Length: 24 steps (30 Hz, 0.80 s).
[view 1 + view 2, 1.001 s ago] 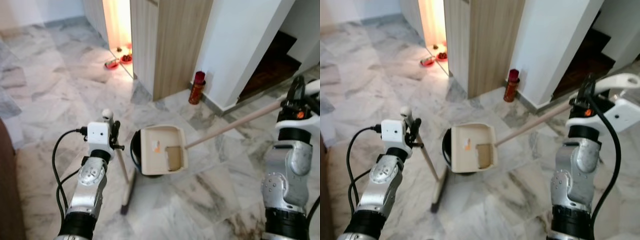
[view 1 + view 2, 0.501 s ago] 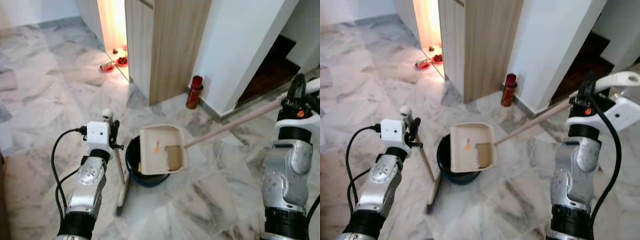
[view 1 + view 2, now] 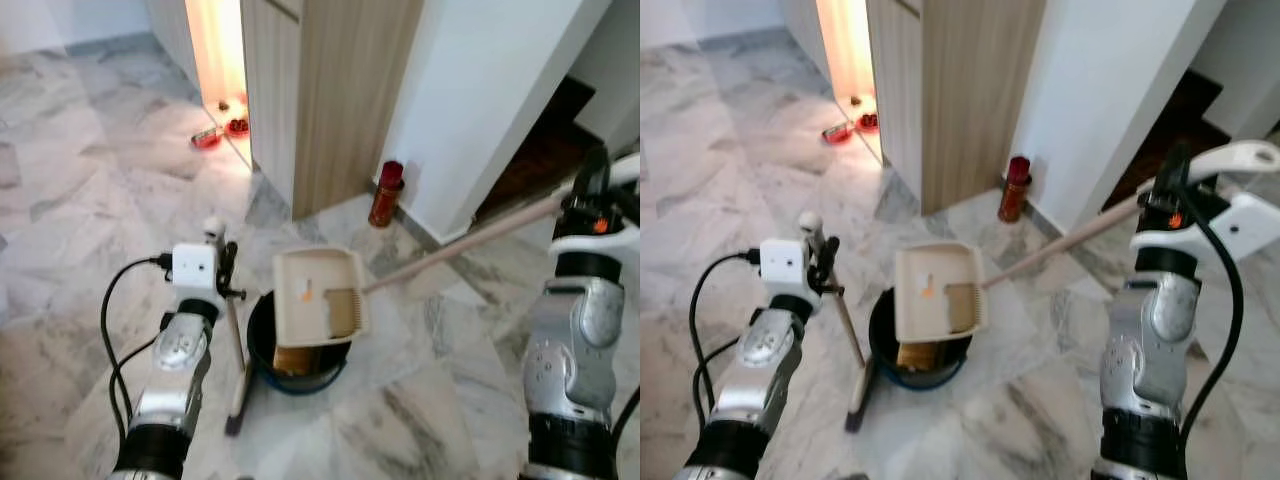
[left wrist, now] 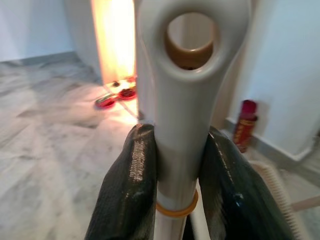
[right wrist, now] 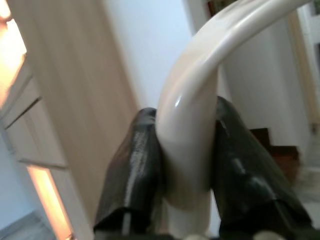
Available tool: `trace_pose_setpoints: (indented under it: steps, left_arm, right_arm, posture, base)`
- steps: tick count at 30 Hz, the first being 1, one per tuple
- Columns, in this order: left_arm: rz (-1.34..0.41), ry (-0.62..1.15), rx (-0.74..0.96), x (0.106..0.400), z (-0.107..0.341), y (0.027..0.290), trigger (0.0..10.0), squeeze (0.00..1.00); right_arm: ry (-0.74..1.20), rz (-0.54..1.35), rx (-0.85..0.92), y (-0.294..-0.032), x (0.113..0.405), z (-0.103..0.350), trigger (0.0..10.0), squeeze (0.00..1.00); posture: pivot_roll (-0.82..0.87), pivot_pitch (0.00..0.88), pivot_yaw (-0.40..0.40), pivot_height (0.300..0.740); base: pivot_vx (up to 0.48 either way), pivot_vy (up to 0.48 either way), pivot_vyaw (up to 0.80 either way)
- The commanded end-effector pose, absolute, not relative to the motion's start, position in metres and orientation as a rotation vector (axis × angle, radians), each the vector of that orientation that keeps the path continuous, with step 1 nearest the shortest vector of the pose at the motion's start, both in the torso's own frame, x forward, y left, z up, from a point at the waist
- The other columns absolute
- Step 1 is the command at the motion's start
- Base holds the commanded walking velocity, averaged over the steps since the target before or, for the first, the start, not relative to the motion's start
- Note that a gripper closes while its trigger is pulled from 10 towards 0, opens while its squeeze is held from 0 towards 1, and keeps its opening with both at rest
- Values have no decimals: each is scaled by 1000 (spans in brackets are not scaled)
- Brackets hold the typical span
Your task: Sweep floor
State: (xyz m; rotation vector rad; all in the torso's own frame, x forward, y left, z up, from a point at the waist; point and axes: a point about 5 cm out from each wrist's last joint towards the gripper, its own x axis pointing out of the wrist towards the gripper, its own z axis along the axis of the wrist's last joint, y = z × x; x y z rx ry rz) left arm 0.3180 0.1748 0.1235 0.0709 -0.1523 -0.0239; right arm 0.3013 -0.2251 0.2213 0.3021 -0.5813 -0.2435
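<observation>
Evidently the task is near its end: the marble floor (image 3: 90, 200) shows no obvious debris, and the dustpan (image 3: 318, 295) is held face up over the dark bin (image 3: 262, 350), which appears to hold brownish matter. Emptying looks to be the step in hand; putting the tools away would remain. The right gripper (image 5: 182, 165) is raised at shoulder height, jaws closed on the dustpan handle (image 3: 450, 250), which slopes down to the pan. The left gripper (image 4: 177, 165), forearm about level, has its jaws clamped on the broom (image 3: 235, 340), head resting on the floor beside the bin.
</observation>
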Motion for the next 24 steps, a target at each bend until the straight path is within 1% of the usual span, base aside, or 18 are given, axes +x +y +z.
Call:
trace_pose_setpoints:
  steps: [1, 10, 12, 16, 19, 20, 21, 24]
  left_arm:
    - [-47, -216, 66, 319, 136, 168, 10000, 0]
    - [-55, -221, 54, 318, 136, 167, 10000, 0]
    - [-56, -220, 54, 318, 136, 168, 10000, 0]
    - [-57, -218, 53, 318, 135, 167, 10000, 0]
    - [-61, -219, 53, 317, 135, 166, 10000, 0]
    - [-61, -219, 53, 317, 135, 166, 10000, 0]
    - [-61, -220, 53, 317, 135, 166, 10000, 0]
    - [-61, -220, 51, 317, 135, 166, 10000, 0]
  right_arm:
    - [-670, -245, 331, -228, 296, 239, 10000, 0]
    - [-679, -215, 329, -222, 296, 243, 10000, 0]
    - [-685, -184, 278, -217, 296, 247, 10000, 0]
    - [-687, -140, 270, -208, 296, 248, 10000, 0]
    - [-693, -83, 234, -193, 293, 250, 10000, 0]
    - [-693, -83, 234, -193, 293, 250, 10000, 0]
    - [-707, -51, 187, -186, 292, 255, 10000, 0]
    - [-721, -34, 167, -181, 291, 259, 10000, 0]
  posture:
    - [174, 108, -75, 740]
    - [171, 111, -76, 740]
    - [169, 112, -77, 740]
    - [169, 112, -77, 740]
    - [169, 114, -78, 740]
    - [169, 114, -78, 740]
    - [167, 115, -77, 740]
    - [167, 115, -78, 740]
  base:
    - [270, 0, 0]
    - [0, 0, 0]
    - [0, 0, 0]
    - [0, 0, 0]
    - [0, 0, 0]
    - [0, 0, 0]
    - [0, 0, 0]
    - [0, 0, 0]
